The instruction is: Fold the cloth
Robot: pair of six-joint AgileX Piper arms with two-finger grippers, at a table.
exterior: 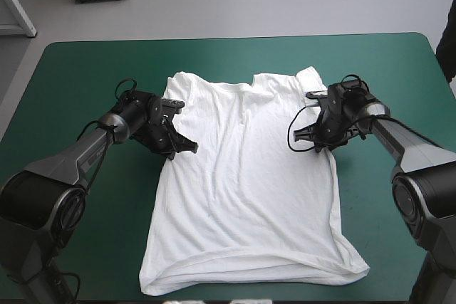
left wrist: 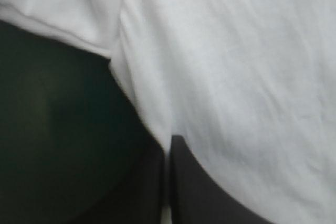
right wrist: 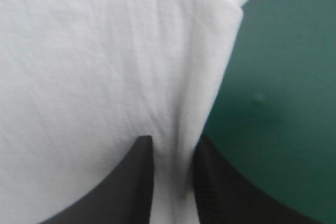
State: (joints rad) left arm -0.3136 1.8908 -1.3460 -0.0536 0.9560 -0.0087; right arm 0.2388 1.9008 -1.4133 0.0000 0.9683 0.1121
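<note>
The white T-shirt [exterior: 246, 183] lies spread flat on the teal-green cover [exterior: 85, 69], collar toward the far edge and hem toward the near edge. My left gripper [exterior: 184, 149] sits low at the shirt's left side edge just below the sleeve. In the left wrist view the gripper [left wrist: 169, 142] is pinched on that edge of the T-shirt [left wrist: 236, 77]. My right gripper [exterior: 303, 137] sits at the right side edge below the other sleeve. In the right wrist view the gripper [right wrist: 172, 142] is closing on a raised ridge of the T-shirt [right wrist: 79, 66] between its black fingers.
Bare teal-green cover [right wrist: 283, 77] lies outside each gripper and beyond the collar. The shirt's hem [exterior: 249, 275] lies close to the table's near edge, slightly rumpled at its right corner.
</note>
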